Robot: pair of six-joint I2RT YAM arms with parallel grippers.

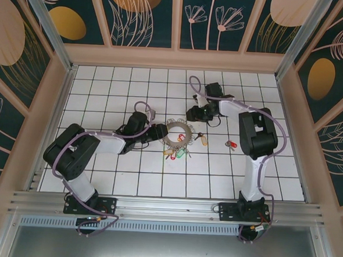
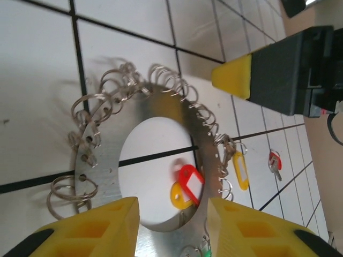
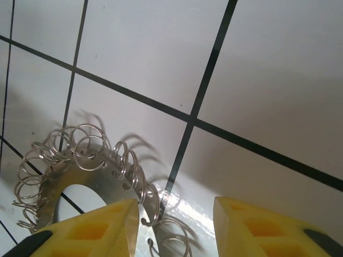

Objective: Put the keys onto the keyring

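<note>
Keyring [image 1: 178, 133] lies flat on the tiled surface [image 1: 122, 172] between the two arms, with small wire loops around its rim. Left end effector [image 1: 159, 132] sits at the ring's left edge, fingers apart and gripping nothing. Right end effector [image 1: 194, 113] is just beyond the far rim, also released. Keys [image 1: 171, 154] cluster at the near rim; whether they are attached cannot be told. Red-tagged key [image 1: 231, 145] lies loose to the right, well apart from the ring.

One keyring [image 2: 104, 182] on the tiled floor; small wire rings [image 2: 69, 188] along its rim, too crowded for a sure count. Count of keys [image 2: 190, 182]: seven; three red, three yellow, one green.
</note>
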